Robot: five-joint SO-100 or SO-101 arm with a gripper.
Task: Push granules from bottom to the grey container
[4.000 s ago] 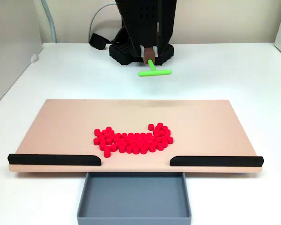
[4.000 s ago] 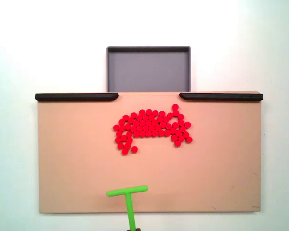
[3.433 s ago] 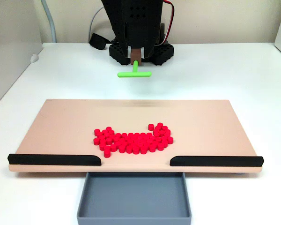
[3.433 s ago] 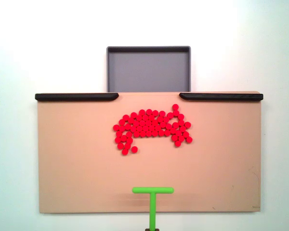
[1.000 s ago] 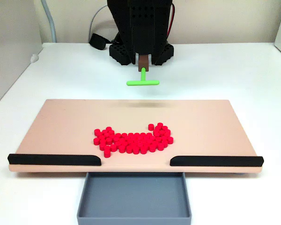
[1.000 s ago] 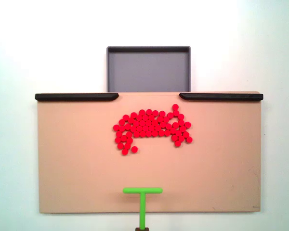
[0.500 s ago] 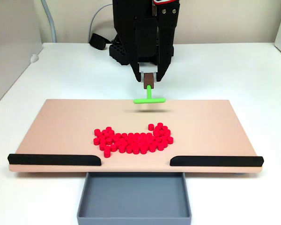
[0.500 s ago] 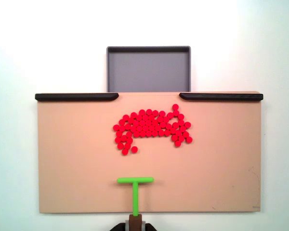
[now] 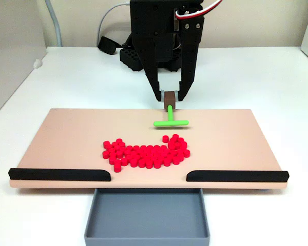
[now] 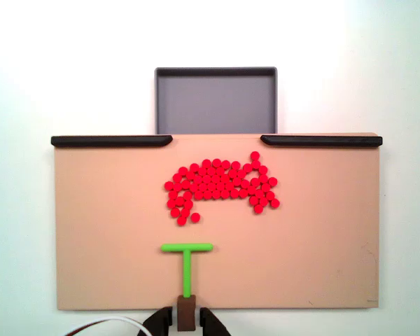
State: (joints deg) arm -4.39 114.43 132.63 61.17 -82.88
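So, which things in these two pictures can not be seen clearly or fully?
- Grey container: near end cut by the bottom edge in a fixed view.
- Gripper: largely cut by the bottom edge in a fixed view.
- Green pusher: whether its bar touches the tan board cannot be told.
- Granules: too small and crowded to count.

The black plastic pincer looks matt, with perforated panels above it. Below it, the bright green plastic T-shaped pusher is smooth. Beyond that, the small red plastic cylindrical granules look slightly glossy on the smooth matt tan board; farthest lies the matt grey rectangular tray.
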